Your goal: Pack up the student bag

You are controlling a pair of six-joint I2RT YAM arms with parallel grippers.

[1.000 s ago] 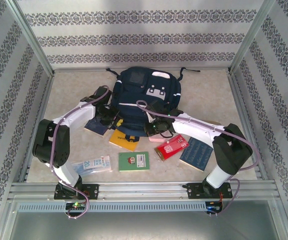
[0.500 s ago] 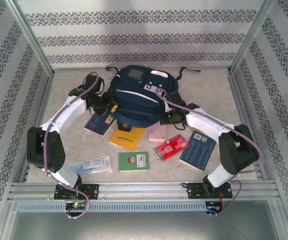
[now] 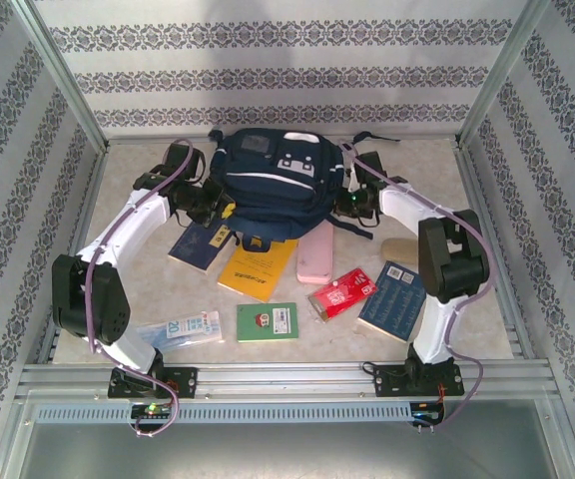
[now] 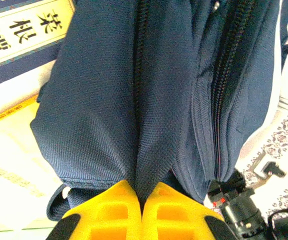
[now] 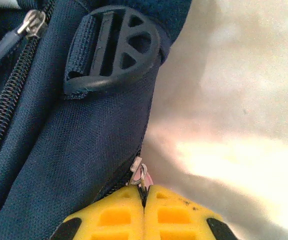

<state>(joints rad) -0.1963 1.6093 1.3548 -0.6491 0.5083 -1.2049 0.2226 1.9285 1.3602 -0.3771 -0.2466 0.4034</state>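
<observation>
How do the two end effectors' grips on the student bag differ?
What's gripped: the left end effector pinches a fold of navy fabric; the right end effector pinches a small metal zipper pull. Where: the left holds the student bag's left side, the right its right side. Both are shut.

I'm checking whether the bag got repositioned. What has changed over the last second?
Both arms swung farther back, dragging the student bag with them and uncovering more of the yellow book and pink case. The left gripper and right gripper stayed shut on the bag. The green book and red packet lie unmoved.
</observation>
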